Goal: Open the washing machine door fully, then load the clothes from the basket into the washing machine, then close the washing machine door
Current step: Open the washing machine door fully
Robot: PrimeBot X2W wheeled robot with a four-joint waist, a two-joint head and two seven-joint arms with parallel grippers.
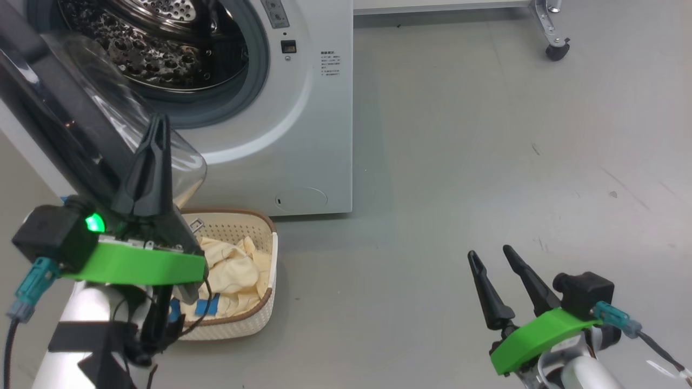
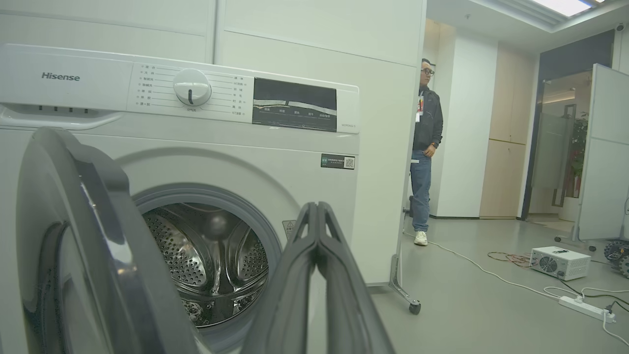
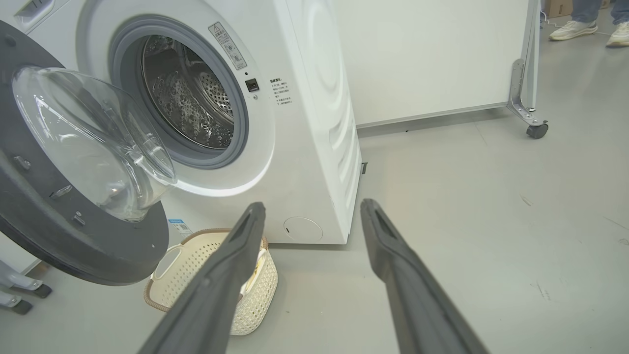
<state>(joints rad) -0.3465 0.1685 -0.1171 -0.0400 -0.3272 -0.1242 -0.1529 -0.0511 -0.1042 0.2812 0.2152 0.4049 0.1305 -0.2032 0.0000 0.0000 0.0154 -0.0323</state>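
The white washing machine stands at the upper left with its steel drum exposed. Its black-rimmed door hangs open to the left, its glass bowl bulging out. My left gripper is shut with nothing in it, its tip in the air, clear of the door's glass. Below it the cream basket sits on the floor in front of the machine, with pale yellow clothes inside. My right gripper is open over bare floor at the lower right, well clear of the basket.
A wheeled white partition stands right of the machine, with one caster on the floor. A person stands beyond it. A white box, cables and a power strip lie on the far floor.
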